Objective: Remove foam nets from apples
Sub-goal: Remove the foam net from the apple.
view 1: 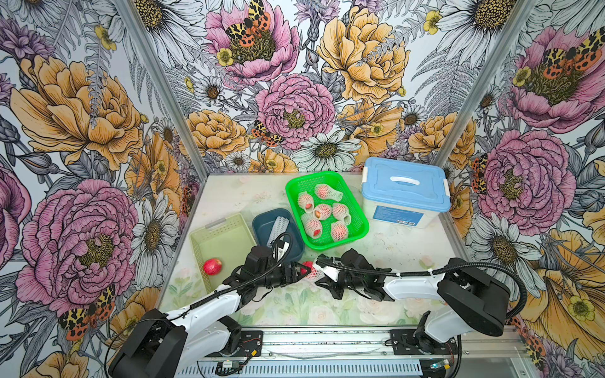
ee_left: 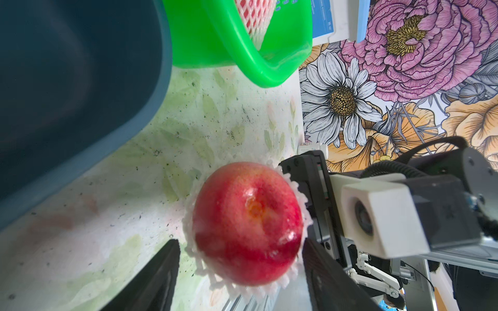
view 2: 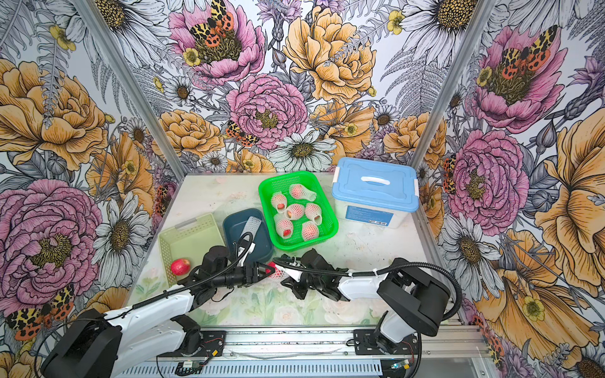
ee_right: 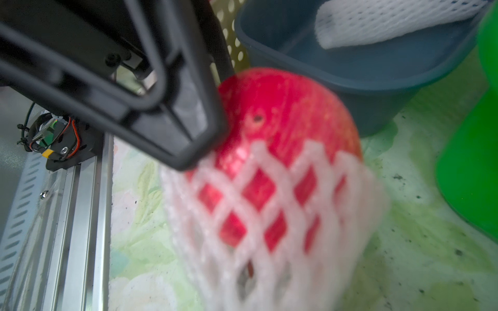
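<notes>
Inside green basket point(view 1: 294, 214): netted apples point(view 1: 322, 211) (six)

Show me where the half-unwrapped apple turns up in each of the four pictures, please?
Both top views: the apple shows small, in the lower middle.
Left wrist view: large, near the middle, bare end towards the camera.
Right wrist view: near the middle, half covered by white net.
Shared landmark: the dark blue tub, close beside it in every view.
</notes>
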